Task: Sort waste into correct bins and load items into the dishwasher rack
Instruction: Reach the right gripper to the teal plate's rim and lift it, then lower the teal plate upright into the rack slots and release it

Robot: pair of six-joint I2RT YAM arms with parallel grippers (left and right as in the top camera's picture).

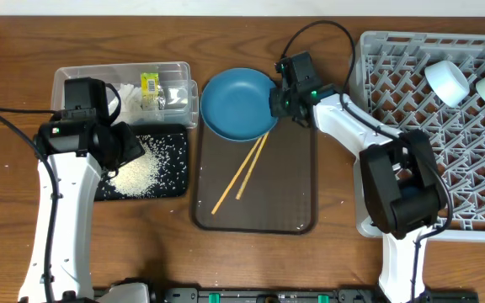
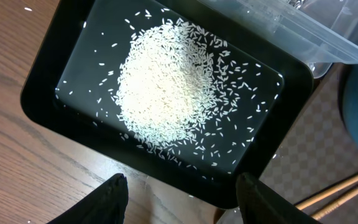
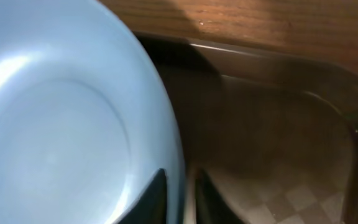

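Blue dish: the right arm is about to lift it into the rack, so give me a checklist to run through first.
1. Placement: ok, the right gripper has one finger on each side of the blue dish rim.
2. Grip tightness: cannot tell.
3. Dish free to lift: cannot tell, the chopsticks end right at its edge.
4. Room in the rack: ok, bare grid left of the bowls.
5. Other arm: ok, the left gripper hangs open over the black tray of rice.
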